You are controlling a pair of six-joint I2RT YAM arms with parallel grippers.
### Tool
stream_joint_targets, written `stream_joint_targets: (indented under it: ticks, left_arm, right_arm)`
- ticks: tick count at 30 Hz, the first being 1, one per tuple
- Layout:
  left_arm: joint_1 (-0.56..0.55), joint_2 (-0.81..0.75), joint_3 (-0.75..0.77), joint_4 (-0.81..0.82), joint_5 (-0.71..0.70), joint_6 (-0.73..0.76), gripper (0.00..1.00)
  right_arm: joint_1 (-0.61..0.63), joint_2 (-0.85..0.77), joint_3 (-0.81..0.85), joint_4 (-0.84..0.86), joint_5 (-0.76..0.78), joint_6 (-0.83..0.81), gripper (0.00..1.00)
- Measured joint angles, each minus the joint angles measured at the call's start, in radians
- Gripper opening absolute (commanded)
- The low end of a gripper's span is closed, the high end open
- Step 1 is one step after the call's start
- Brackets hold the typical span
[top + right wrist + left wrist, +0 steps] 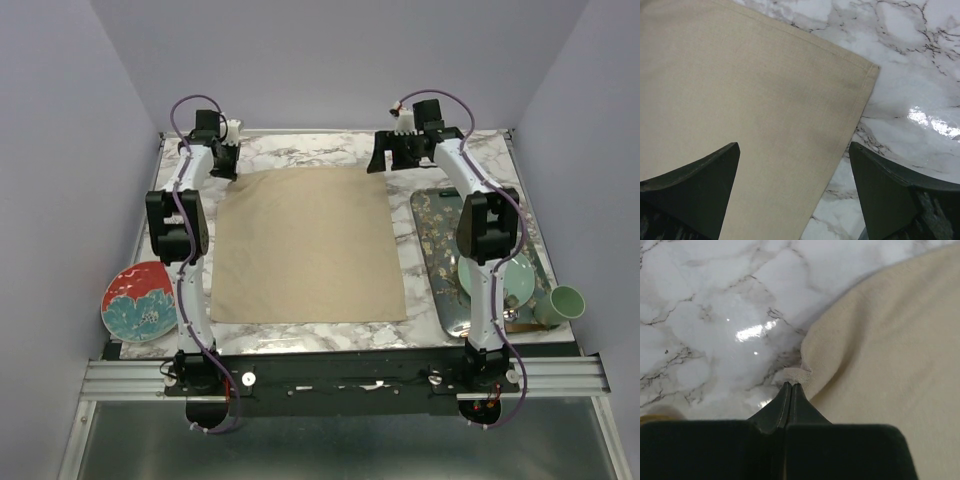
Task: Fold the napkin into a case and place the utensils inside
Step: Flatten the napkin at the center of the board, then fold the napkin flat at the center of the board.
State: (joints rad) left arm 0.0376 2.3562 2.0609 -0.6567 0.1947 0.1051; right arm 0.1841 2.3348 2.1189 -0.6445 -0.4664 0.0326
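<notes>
We see the napkin (305, 245) spread flat and unfolded in the middle of the marble surface (300, 150), between the two arms. The left arm (185, 225) reaches to the napkin's far left corner. The left jaws are pressed together on the very tip of that corner, and in the left wrist view the cloth puckers into a small crease where they pinch it. The right arm (488, 225) reaches to the far right corner. The right jaws stand wide apart and hold nothing. In the right wrist view one of them sits over the cloth and the other over bare marble, with the corner out beyond them. We cannot tell whether they touch the surface.

To the right of the napkin lies a tray (435, 215) with a gold-flecked pattern, carrying a pale green plate (520, 280). A green cup (565, 303) stands just beside the tray's near right corner. A red and blue plate (140, 300) rests at the near left edge.
</notes>
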Motion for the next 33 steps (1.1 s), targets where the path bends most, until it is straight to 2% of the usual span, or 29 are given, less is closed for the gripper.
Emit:
stream_joint_targets:
  ticks: [2,7,12,17,20,23,24,27,33]
  left_arm:
    - [-0.022,-0.138,-0.138,0.022,0.032,0.063,0.00]
    - [-0.131,-0.437,-0.372,0.053,0.087,0.243,0.00]
    - [-0.205,-0.622,-0.595,0.009,0.159,0.412,0.00]
    - [-0.148,-0.732,-0.830,-0.119,0.217,0.602,0.00]
    - [-0.089,-0.856,-0.974,-0.174,0.237,0.723,0.00]
    - [-0.039,-0.996,-1.072,-0.224,0.238,0.827,0.00]
    - [-0.029,-1.032,-1.091,-0.234,0.240,0.855,0.00]
    - [-0.011,-1.048,-1.112,-0.246,0.244,0.896,0.00]
    - [0.002,-0.962,-1.115,-0.237,0.245,0.896,0.00]
  right_arm:
    - [-0.003,-0.034,-0.023,-0.013,-0.022,-0.013,0.98]
    - [-0.006,-0.129,-0.094,-0.040,-0.053,-0.048,0.96]
    - [-0.013,-0.226,-0.178,-0.073,-0.071,-0.095,0.95]
    - [-0.023,-0.350,-0.340,-0.110,-0.077,-0.149,0.93]
    - [-0.023,-0.416,-0.426,-0.124,-0.079,-0.174,0.89]
    - [-0.023,-0.479,-0.517,-0.145,-0.082,-0.193,0.82]
    - [-0.023,-0.491,-0.538,-0.147,-0.083,-0.195,0.77]
    - [-0.023,-0.517,-0.605,-0.161,-0.087,-0.199,0.66]
    - [-0.023,-0.522,-0.736,-0.167,-0.090,-0.182,0.58]
